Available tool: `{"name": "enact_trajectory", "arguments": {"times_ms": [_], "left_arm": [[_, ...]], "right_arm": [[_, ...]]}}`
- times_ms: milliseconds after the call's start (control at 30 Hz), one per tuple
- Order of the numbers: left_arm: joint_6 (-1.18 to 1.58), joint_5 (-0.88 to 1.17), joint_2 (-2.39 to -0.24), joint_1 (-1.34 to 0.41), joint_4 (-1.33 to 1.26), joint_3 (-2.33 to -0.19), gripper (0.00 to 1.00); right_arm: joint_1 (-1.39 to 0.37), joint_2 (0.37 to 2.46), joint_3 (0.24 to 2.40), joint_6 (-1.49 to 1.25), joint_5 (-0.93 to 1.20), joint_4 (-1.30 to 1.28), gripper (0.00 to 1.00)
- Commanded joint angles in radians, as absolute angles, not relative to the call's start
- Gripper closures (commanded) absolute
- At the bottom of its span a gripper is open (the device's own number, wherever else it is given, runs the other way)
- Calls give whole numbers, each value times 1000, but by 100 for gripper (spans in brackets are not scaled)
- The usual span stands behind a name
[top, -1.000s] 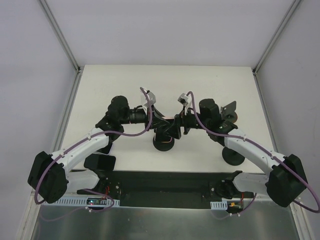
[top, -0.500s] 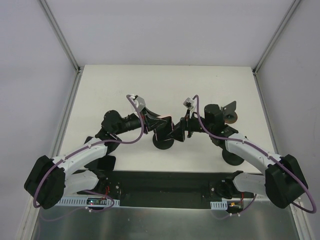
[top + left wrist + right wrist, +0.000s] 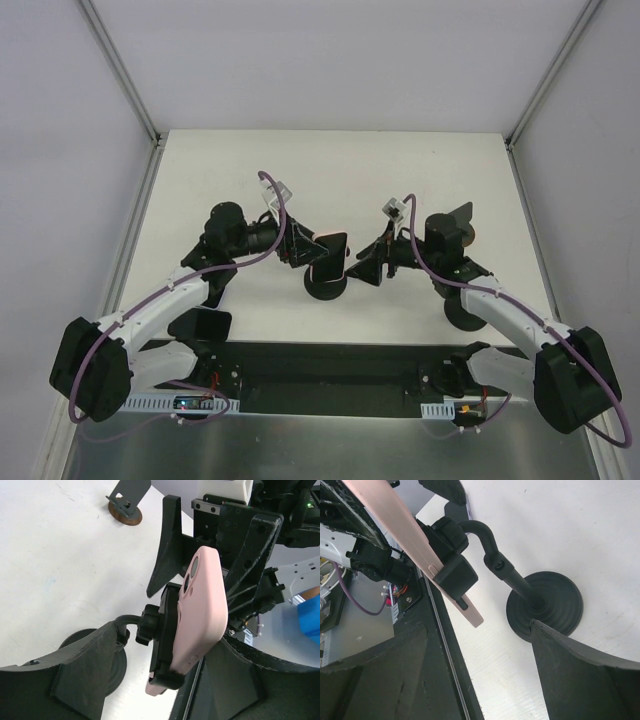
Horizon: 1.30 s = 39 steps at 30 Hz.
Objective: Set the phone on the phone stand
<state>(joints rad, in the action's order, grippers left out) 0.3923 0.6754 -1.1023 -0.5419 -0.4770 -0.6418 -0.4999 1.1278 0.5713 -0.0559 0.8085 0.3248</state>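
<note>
We count two phone-like items: one pink-cased phone (image 3: 328, 250) and one flat black rectangular slab (image 3: 200, 325), too dark for us to say what it is. We count three stands: one black clamp stand on a round base (image 3: 328, 290), one dark plate stand on a brown disc (image 3: 457, 215), and one further black round base (image 3: 466, 316) with its top hidden behind an arm. There are two white-and-black arms: left arm (image 3: 160, 300) and right arm (image 3: 505, 312). We see two small white wrist blocks: left block (image 3: 277, 190) and right block (image 3: 397, 209). One white table (image 3: 330, 165).

Bright even light, soft shadows, edges perhaps blurred
</note>
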Motion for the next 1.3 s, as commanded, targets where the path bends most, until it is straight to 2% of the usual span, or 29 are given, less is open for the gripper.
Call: {"name": "enact_trajectory", "arguments": {"times_ms": [0, 267, 433, 500, 667, 800, 967, 1033, 1067, 1100, 1167, 1233, 1267], "left_arm": [[430, 801, -1080, -505, -393, -729, 35], [454, 957, -1192, -492, -356, -859, 58], [454, 977, -1233, -492, -344, -876, 77], [457, 986, -1241, -492, -341, -874, 80], [430, 936, -1207, -492, -328, -845, 99], [422, 827, -1149, -497, -357, -766, 100], [442, 830, -1140, -502, -403, -738, 100], [452, 822, -1134, -502, -403, -738, 85], [462, 821, -1123, -502, -402, -736, 72], [466, 818, -1114, -502, -402, -729, 51], [475, 812, -1073, -500, -411, -709, 37], [474, 767, -1028, -502, -416, -658, 30], [474, 746, -984, -502, -416, -638, 30]], "right_arm": [[-450, 1054, 552, -43, 842, 356, 15], [-426, 1020, 538, -54, 831, 351, 15], [-428, 1028, 538, -58, 830, 348, 14], [-426, 1026, 537, -58, 834, 348, 15], [-428, 1043, 540, -49, 853, 350, 15], [-448, 1092, 554, -57, 925, 383, 15], [-483, 1169, 571, -61, 922, 428, 15], [-488, 1190, 580, -93, 925, 459, 16], [-494, 1210, 583, -104, 927, 488, 16], [-498, 1219, 587, -116, 936, 503, 16], [-517, 1244, 598, -135, 939, 529, 18], [-526, 1256, 607, -133, 933, 532, 18], [-531, 1265, 612, -135, 927, 534, 19]]}}
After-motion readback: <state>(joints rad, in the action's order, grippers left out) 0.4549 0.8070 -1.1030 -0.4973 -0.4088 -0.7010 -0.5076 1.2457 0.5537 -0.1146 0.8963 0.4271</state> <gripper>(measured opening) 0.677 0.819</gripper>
